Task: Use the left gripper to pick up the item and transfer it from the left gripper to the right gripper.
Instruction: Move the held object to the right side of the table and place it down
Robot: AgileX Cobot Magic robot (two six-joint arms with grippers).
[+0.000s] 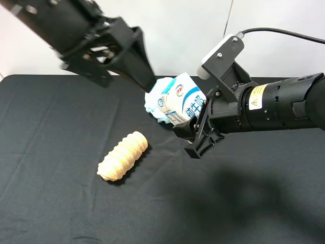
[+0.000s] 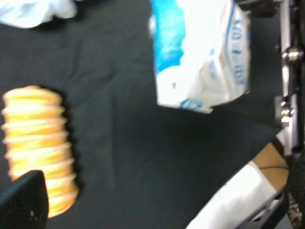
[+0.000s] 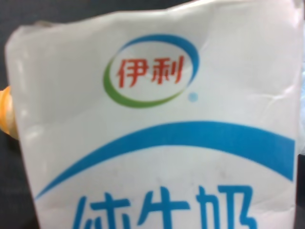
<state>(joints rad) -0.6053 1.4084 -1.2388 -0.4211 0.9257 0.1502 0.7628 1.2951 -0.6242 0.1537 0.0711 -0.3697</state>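
Over black cloth (image 1: 51, 127), R gripper (image 1: 194, 133) clamps carton (image 1: 179, 101); L gripper (image 1: 129, 72) spread.

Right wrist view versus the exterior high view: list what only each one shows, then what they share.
Only the right wrist view: the carton fills the picture, its logo close enough to read red characters in a green-and-blue oval. Only the exterior high view: the right end effector clamping the carton, the blurred left end effector close by, the pale-blue pouf behind it, the black table. Both: the carton and the orange roll, only a sliver in the wrist view.
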